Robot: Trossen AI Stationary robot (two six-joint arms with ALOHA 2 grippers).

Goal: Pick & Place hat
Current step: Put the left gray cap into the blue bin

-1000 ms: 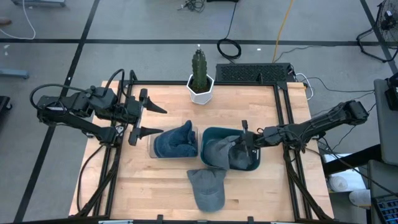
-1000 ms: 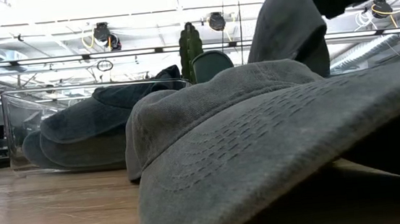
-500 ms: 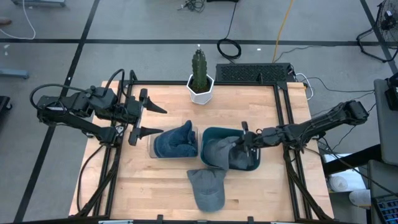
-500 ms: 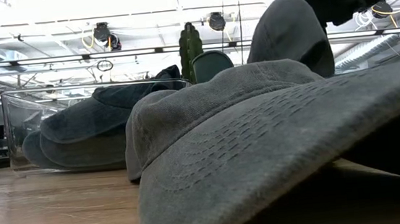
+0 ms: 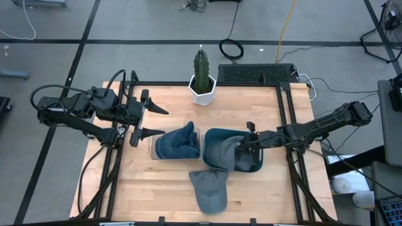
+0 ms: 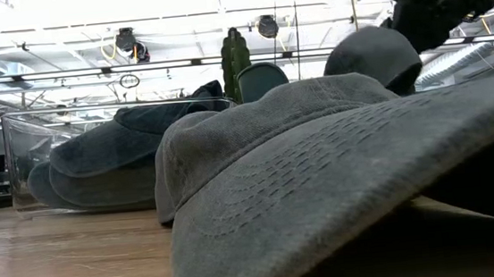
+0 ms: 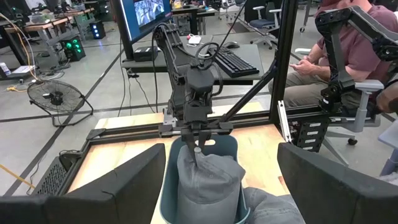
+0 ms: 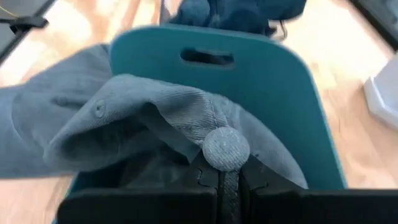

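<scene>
Right gripper [image 5: 246, 142] clamped on grey hat [image 5: 225, 152], crown button [image 8: 226, 148] just ahead of its fingertips, over the teal bin [image 5: 213, 134]. Left gripper [image 5: 152, 121] spread wide, holding nothing.

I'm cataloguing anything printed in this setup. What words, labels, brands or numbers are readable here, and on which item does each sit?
None can be read.
Grey cloth hat pinched by the shut right gripper over the teal plastic bin: no print; only a plain cloth button.
Grey hat on the wooden table: plain.
Blue hat in the clear box: plain.
White cactus pot: plain.
Monitor screen beyond the table: too blurred.
</scene>
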